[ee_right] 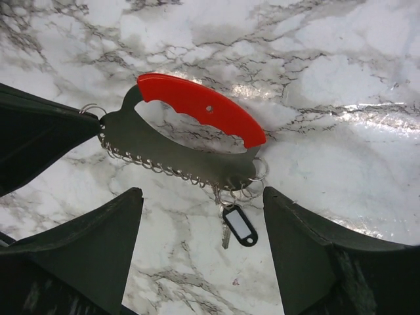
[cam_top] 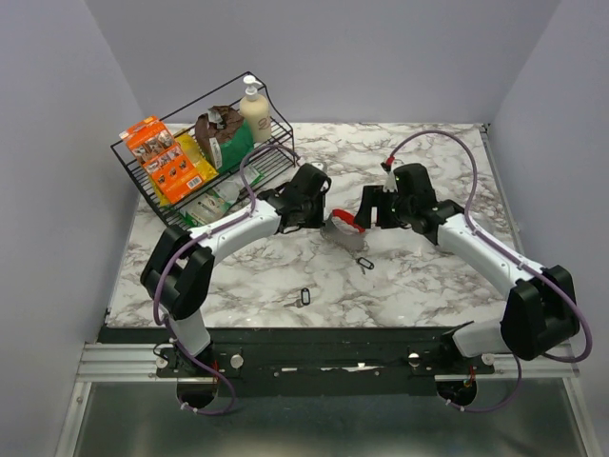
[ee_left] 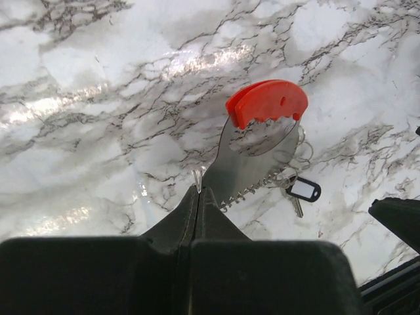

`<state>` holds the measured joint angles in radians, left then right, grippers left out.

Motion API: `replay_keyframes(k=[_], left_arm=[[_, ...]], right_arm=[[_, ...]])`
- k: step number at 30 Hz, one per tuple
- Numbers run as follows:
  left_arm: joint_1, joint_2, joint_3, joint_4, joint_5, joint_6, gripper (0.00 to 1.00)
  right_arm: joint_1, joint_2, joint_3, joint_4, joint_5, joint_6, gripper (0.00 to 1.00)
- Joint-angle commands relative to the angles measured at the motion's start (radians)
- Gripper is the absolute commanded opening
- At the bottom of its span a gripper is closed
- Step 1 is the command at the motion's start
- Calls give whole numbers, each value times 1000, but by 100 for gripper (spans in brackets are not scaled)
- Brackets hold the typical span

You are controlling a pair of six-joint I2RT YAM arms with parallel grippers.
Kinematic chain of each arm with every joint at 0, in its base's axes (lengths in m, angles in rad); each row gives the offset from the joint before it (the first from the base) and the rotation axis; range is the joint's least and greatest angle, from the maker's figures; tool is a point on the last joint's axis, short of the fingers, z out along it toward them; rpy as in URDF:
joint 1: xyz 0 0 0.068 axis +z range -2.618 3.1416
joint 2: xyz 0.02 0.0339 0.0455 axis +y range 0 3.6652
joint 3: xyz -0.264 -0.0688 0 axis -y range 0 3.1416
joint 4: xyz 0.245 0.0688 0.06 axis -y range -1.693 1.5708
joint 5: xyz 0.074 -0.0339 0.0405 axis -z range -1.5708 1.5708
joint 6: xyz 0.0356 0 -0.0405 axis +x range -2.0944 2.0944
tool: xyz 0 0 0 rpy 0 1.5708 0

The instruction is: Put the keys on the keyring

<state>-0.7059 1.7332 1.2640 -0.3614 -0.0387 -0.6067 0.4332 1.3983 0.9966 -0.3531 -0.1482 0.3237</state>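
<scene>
The keyring (cam_top: pixel 343 229) is a silvery plate with a red curved handle (ee_left: pixel 267 103) and a row of small rings along its edge (ee_right: pixel 164 167), held just above the marble. My left gripper (ee_left: pixel 198 190) is shut on the plate's end ring, left of it in the top view (cam_top: pixel 320 221). One of the keys (ee_right: pixel 239 224), with a black tag, hangs from a ring at the plate's other end (ee_left: pixel 303 189) (cam_top: pixel 364 263). Another tagged key (cam_top: pixel 304 296) lies loose on the table nearer the arm bases. My right gripper (ee_right: pixel 202 191) stands open over the hanging key, touching nothing (cam_top: pixel 369 211).
A black wire basket (cam_top: pixel 285 143) sits at the back left, holding an orange box (cam_top: pixel 162 157), a green bag (cam_top: pixel 224 141) and a pump bottle (cam_top: pixel 254 109). Walls close in the table on the left, back and right.
</scene>
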Motion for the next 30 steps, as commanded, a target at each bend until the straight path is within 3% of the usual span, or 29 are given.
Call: replay_keyframes(k=[1, 14, 23, 30], left_arm=[[0, -47, 95, -108, -56, 126, 0], [0, -110, 172, -157, 3, 289, 0], [0, -250, 121, -73, 39, 439, 0], [0, -357, 89, -51, 284, 564, 0]], right_arm=[[9, -56, 37, -18, -22, -9, 84], [9, -163, 71, -17, -45, -110, 86], [9, -265, 57, 38, -188, -222, 86], [9, -361, -1, 146, -335, -270, 85]])
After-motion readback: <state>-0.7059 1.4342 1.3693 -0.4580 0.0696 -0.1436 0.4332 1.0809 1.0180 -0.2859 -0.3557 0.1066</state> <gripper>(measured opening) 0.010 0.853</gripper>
